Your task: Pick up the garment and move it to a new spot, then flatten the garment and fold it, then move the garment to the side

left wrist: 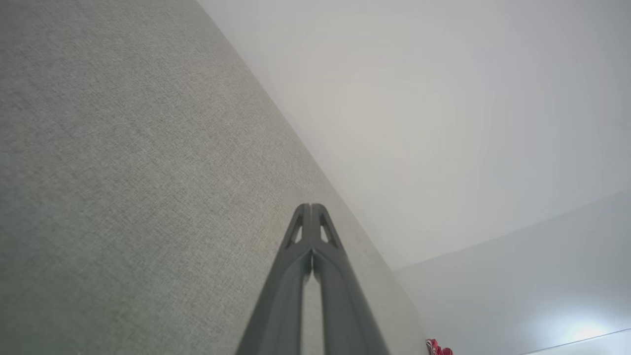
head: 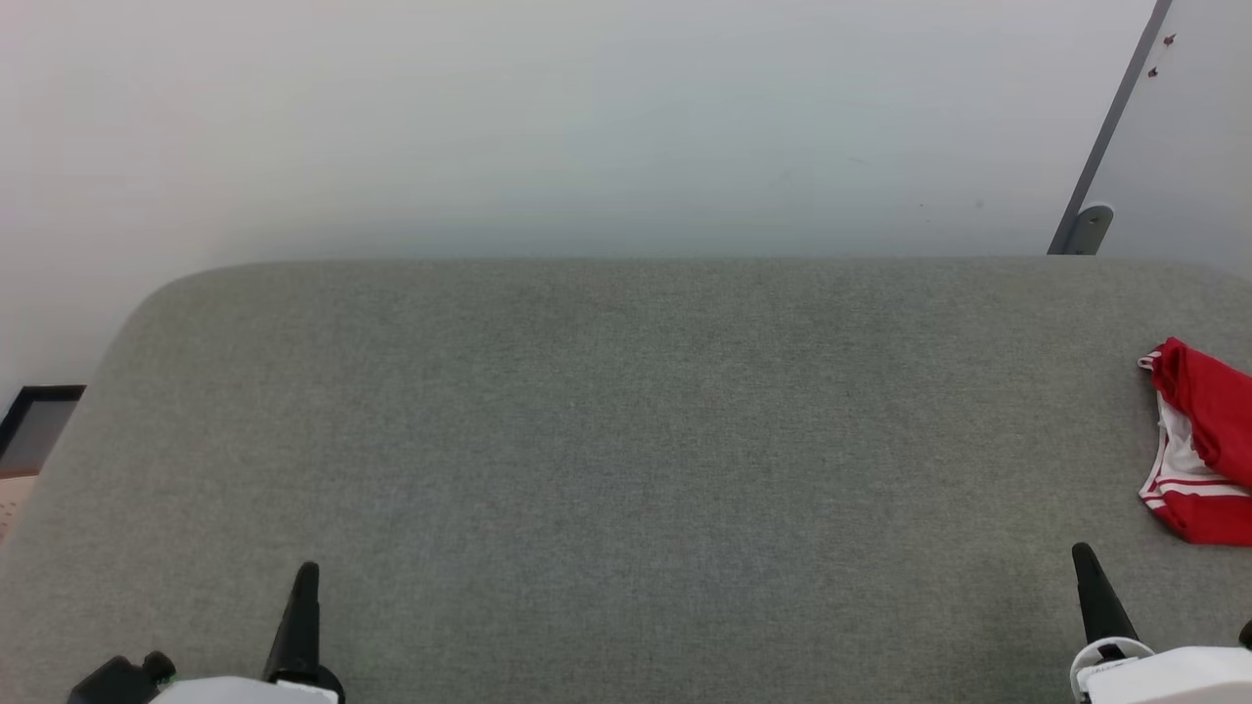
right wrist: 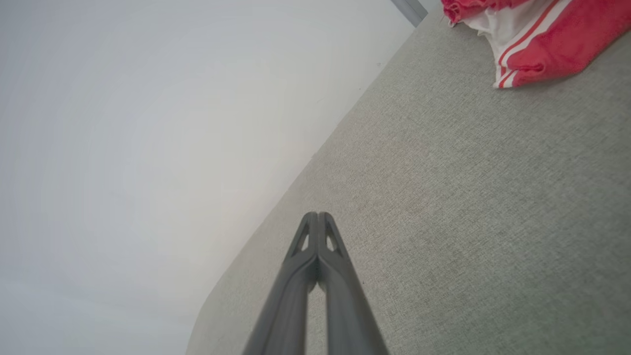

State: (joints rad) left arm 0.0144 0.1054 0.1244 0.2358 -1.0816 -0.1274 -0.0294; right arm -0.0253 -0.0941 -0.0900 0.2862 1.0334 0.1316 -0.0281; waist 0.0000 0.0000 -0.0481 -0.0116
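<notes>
We see the garment (head: 1205, 440) at the far right of the grey tabletop (head: 626, 440). It is a red heap with white cloth and red-and-white striped trim showing at its near side. It runs off the right edge of the head view, so we cannot tell how much of it there is or whether it lies neatly folded or just bunched. From the right wrist view it (right wrist: 557, 39) looks soft and rumpled, with loose layers.

Our left pincer (head: 306, 577) sits low at the near left with its fingers pressed together and nothing between them. Our right pincer (head: 1084, 557) sits at the near right, also closed and empty. It is near the garment but apart from it.

We judge that this scene fits two stages. The garment may be waiting at the side to be picked up, or it may have been folded and set aside there. The pictures do not settle which.

For either stage, good work here means keeping both arms clear of the cloth so nothing drags or snags it. We also need the whole garment in sight, because edges and layers we cannot see make a poor basis for any judgement.
</notes>
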